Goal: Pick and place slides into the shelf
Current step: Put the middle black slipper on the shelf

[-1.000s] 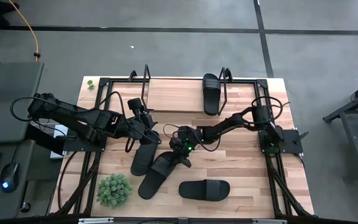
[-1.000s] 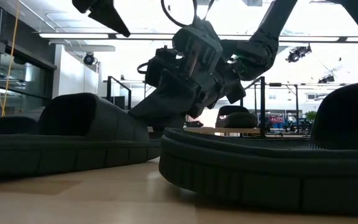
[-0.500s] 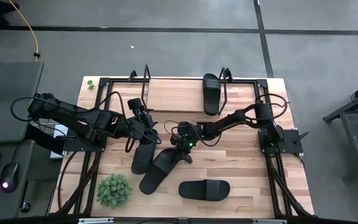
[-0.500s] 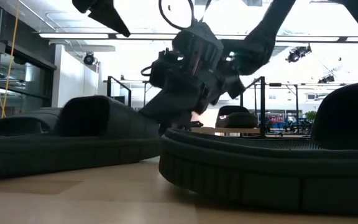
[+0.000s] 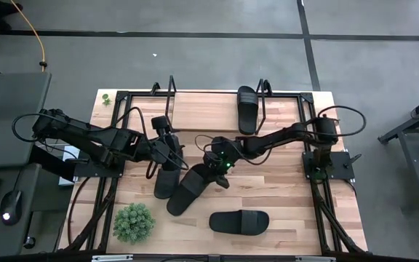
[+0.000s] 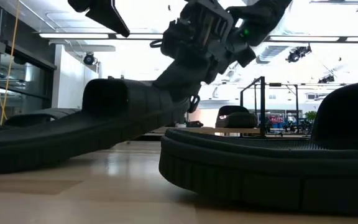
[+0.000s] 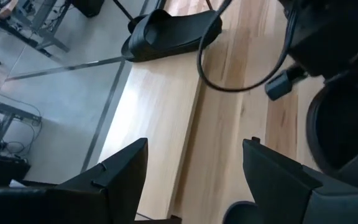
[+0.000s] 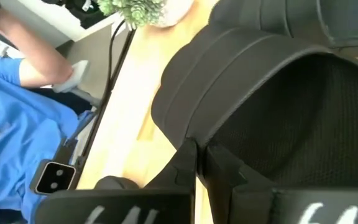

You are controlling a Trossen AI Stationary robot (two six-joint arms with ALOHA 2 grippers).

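My right gripper (image 5: pixel 215 169) is shut on one black slide (image 5: pixel 186 191) at mid-table, whose far end is raised. My left gripper (image 5: pixel 167 143) hangs open above a second slide (image 5: pixel 164 180) that lies flat on the table just to the left. A third slide (image 5: pixel 239 221) lies on its sole near the front edge. A fourth (image 5: pixel 246 109) rests on the shelf's light board (image 5: pixel 202 113) at the far side, between black wire end frames (image 5: pixel 169 87). My right gripper pinches the slide's sole rim (image 8: pixel 180 134) between its two fingers, at the far end just behind the wide strap (image 8: pixel 241 68). The fingers slant down from the table's far right. The slide (image 6: pixel 104 118) tilts, far end up, near end low by the tabletop.
A small potted plant (image 5: pixel 133 222) stands at the front left. The front slide (image 6: pixel 272 168) fills the low view's right. A person in a blue shirt (image 8: pixel 17 112) stands beyond the table's edge. Black frame rails (image 5: pixel 111 182) run along both table sides.
My right gripper has risen and drawn back a little toward the far right, staying shut. The slide's far end has come up off the table with it, and the whole slide has shifted toward the far edge while its near end stays low.
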